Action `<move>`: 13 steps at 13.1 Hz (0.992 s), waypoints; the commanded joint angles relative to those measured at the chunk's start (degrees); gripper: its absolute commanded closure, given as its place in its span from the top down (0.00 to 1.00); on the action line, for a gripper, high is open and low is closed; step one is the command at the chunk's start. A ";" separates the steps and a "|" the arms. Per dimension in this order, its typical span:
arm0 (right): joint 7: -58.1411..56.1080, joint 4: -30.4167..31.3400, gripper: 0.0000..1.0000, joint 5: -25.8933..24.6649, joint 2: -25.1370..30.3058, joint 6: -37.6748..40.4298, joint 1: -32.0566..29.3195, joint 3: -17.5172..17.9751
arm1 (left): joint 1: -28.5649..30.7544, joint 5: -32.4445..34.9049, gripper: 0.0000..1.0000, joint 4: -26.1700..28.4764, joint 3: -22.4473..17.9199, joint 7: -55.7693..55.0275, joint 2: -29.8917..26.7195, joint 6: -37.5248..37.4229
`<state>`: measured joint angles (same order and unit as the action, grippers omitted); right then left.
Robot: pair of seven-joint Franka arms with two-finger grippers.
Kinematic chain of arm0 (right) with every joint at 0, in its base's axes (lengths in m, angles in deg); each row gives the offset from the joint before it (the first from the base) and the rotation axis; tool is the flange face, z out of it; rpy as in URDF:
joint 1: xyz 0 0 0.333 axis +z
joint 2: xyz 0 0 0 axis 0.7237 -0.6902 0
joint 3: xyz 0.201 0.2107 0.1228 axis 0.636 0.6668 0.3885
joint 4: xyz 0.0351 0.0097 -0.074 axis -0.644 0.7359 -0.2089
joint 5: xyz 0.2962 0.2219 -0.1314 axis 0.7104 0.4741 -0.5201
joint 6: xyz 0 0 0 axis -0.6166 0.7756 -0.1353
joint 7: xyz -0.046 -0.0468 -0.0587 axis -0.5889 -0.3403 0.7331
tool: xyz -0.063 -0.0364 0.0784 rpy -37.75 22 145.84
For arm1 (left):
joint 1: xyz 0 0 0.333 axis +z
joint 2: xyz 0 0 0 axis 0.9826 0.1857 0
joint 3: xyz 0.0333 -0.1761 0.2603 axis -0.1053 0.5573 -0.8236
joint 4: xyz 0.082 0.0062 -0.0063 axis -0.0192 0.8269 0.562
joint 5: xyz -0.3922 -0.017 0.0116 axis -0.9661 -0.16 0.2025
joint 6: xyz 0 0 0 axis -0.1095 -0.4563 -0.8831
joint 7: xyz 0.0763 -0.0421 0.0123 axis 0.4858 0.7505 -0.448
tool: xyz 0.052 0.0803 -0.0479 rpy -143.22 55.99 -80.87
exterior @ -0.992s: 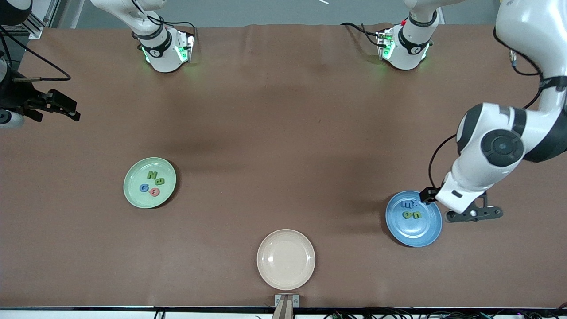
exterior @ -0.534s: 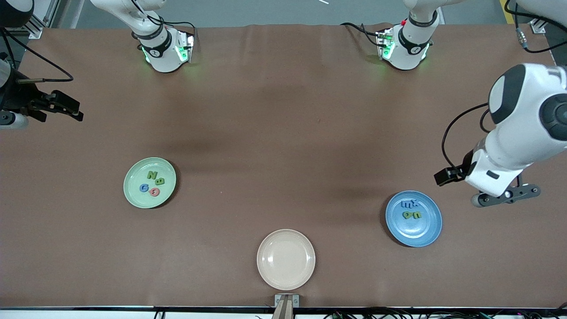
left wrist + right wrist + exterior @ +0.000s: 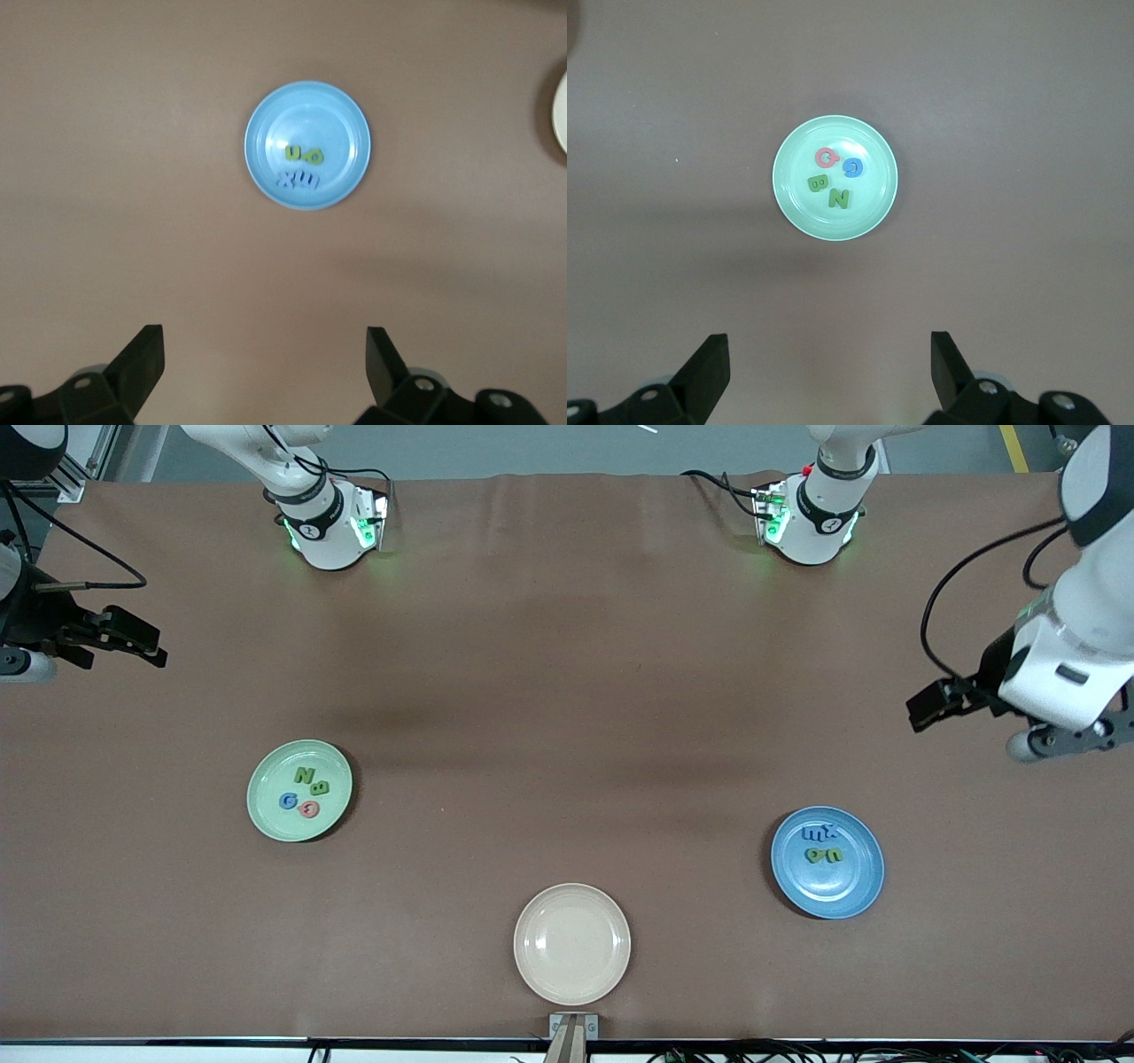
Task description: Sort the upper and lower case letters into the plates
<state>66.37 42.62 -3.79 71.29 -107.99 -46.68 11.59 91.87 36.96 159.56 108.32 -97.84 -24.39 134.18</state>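
The mint green plate (image 3: 266, 802) (image 3: 873, 212) holds a green N (image 3: 305, 775), a green B (image 3: 320, 787), a blue G (image 3: 288, 801) and a pink letter (image 3: 308, 809). In the blue plate (image 3: 837, 895) (image 3: 306, 111) lie two blue lower case letters (image 3: 819, 833) (image 3: 297, 181) and two green ones (image 3: 824, 856) (image 3: 304, 155). My left gripper (image 3: 1067, 738) (image 3: 266, 354) hangs open and empty over bare table at the left arm's end. My right gripper (image 3: 22, 662) (image 3: 830, 354) waits open and empty at the right arm's end.
A cream-beige plate (image 3: 572, 983) with nothing in it sits at the table's front edge, between the two sorting plates. The arm bases (image 3: 328, 522) (image 3: 811, 518) stand along the table's back edge. Brown cloth covers the table.
My left gripper has risen from beside the blue plate and swung out toward the left arm's end of the table, still open. The right arm has barely shifted. No letter has moved.
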 commanded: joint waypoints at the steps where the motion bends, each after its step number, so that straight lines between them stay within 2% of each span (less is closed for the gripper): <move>1: 0.27 0.72 1.00 0.86 0.77 -0.35 -0.38 0.11 | -0.26 -2.22 1.00 0.93 -1.00 2.75 -4.26 -2.32; 2: 0.27 0.72 1.00 0.86 0.77 -0.44 -0.38 0.11 | -1.40 -2.31 1.00 1.54 -1.53 2.76 -5.23 -2.49; 4: 0.27 0.72 1.00 0.86 0.77 -0.44 -0.38 0.11 | -7.71 -2.75 1.00 4.86 -8.36 4.33 -8.30 -3.11; 7: 0.27 0.72 1.00 0.86 0.77 -0.52 -0.30 0.11 | -11.68 -9.07 1.00 9.00 -16.98 8.46 -12.26 -2.58; 9: 0.27 0.72 1.00 0.86 0.77 -0.53 -0.38 0.11 | -13.71 -9.08 1.00 12.16 -18.93 8.64 -14.81 -2.40; 11: 0.27 0.72 1.00 0.86 0.77 -0.53 -0.30 0.11 | -14.51 -8.38 1.00 16.90 -19.12 8.73 -17.71 0.57; 13: 0.18 0.64 1.00 0.86 0.77 -0.61 -0.38 0.11 | -14.60 -7.77 1.00 17.19 -19.12 9.08 -18.25 1.20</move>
<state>66.37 42.62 -3.76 71.29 -108.19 -46.68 11.58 77.94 28.81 173.56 89.93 -89.73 -39.86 133.47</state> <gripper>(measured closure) 0.000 0.000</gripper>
